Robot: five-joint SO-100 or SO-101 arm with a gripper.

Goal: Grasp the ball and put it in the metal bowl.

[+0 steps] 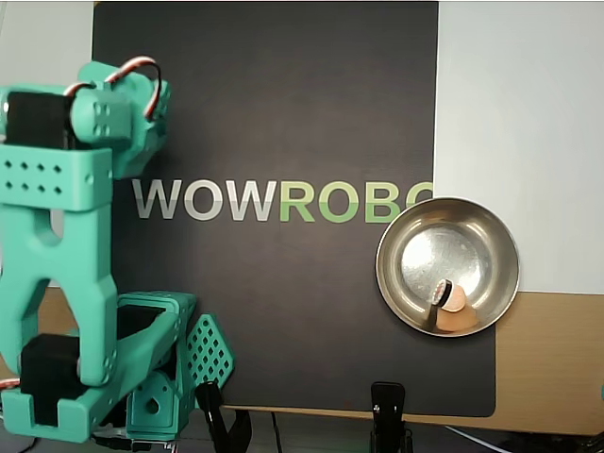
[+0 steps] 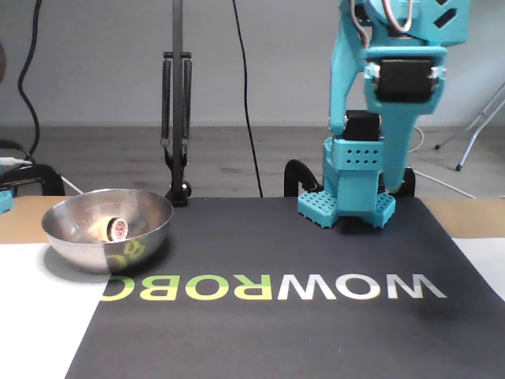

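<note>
The metal bowl (image 1: 447, 201) sits at the mat's right edge in the overhead view and at the left in the fixed view (image 2: 87, 249). The ball (image 1: 459, 303) rests inside it near the back wall, a pale peach roll with a dark band (image 2: 116, 229). My teal arm (image 1: 57, 255) stands folded over its base at the far left of the overhead view, far from the bowl, and at the right in the fixed view (image 2: 394, 79). Its own links hide the gripper's fingertips, so I cannot make out the jaws. Nothing appears to be held.
A black mat (image 1: 283, 113) printed with WOWROBO covers the middle of the table. White sheets (image 1: 519, 94) flank it over a wooden top. Black clamps (image 1: 387, 415) grip the back edge. A lamp stand (image 2: 175, 118) rises behind the bowl.
</note>
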